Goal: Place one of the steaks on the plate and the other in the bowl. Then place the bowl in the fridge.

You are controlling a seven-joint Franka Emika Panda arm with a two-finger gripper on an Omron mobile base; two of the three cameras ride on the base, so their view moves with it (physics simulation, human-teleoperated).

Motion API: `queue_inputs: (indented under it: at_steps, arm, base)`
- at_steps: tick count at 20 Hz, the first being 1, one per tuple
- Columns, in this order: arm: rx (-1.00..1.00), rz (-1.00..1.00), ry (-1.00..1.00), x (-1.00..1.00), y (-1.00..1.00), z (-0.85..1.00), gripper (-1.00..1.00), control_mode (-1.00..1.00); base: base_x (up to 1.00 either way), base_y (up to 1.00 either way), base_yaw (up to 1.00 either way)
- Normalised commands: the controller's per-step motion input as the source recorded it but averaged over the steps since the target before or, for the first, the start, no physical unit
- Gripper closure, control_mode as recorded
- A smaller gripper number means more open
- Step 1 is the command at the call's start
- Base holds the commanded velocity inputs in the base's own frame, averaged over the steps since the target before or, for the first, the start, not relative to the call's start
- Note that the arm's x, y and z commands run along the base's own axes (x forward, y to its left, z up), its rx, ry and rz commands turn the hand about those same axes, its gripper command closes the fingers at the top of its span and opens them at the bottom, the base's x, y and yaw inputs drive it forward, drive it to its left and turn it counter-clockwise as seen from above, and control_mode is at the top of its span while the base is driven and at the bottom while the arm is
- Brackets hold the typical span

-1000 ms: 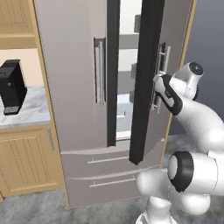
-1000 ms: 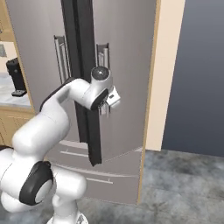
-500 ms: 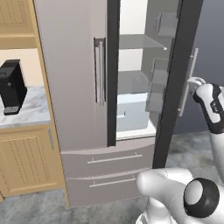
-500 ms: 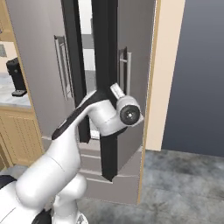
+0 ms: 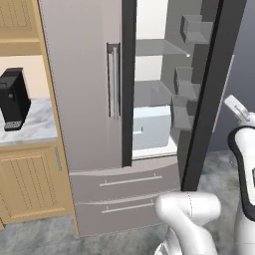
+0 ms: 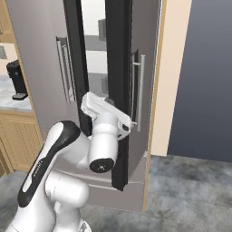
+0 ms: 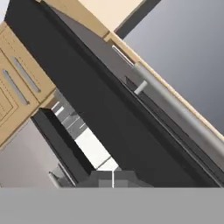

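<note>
The tall grey fridge (image 5: 84, 99) (image 6: 41, 68) stands with its right door (image 5: 214, 89) swung wide open, showing pale shelves and a white drawer (image 5: 152, 127). My gripper (image 7: 113, 179) is shut with nothing between its fingers. It sits just in front of the open door's dark edge (image 7: 87, 100), beside the long bar handle (image 7: 175, 107) and not touching it. In the right base view my gripper (image 6: 126, 129) hangs beside the door's handle (image 6: 141, 90). The steaks, the plate and the bowl are out of view.
A black coffee machine (image 5: 12, 99) (image 6: 18, 79) stands on the marble counter left of the fridge, over wooden cabinets (image 5: 30, 184). Two freezer drawers (image 5: 124, 184) run below the doors. A beige panel (image 6: 174, 77) and a dark wall (image 6: 204, 77) flank the fridge on the right.
The right fridge door has swung from partly open to wide open. My hand has come off the handle, drawn back and down, and the jaws have closed.
</note>
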Motion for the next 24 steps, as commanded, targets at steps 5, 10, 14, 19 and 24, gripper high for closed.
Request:
queue_inputs:
  at_steps: [5,10,14,19,24]
  arm:
    - [-0.28,-0.1,-0.11,-0.31,1.0,0.16,1.0,-1.0]
    - [-0.22,-0.13,0.48,0.91,1.0,-0.14,1.0,-1.0]
    - [-0.04,-0.17,0.25,0.99,0.2,-0.16,1.0,-1.0]
    - [-0.01,-0.25,0.01,0.78,-0.49,-0.02,1.0,-1.0]
    - [-0.05,-0.36,0.01,0.5,-0.43,-0.14,1.0,-1.0]
  base:
    - [0.0,0.0,0.0]
    - [0.0,0.0,0.0]
    - [0.0,0.0,0.0]
    - [0.0,0.0,0.0]
    - [0.0,0.0,0.0]
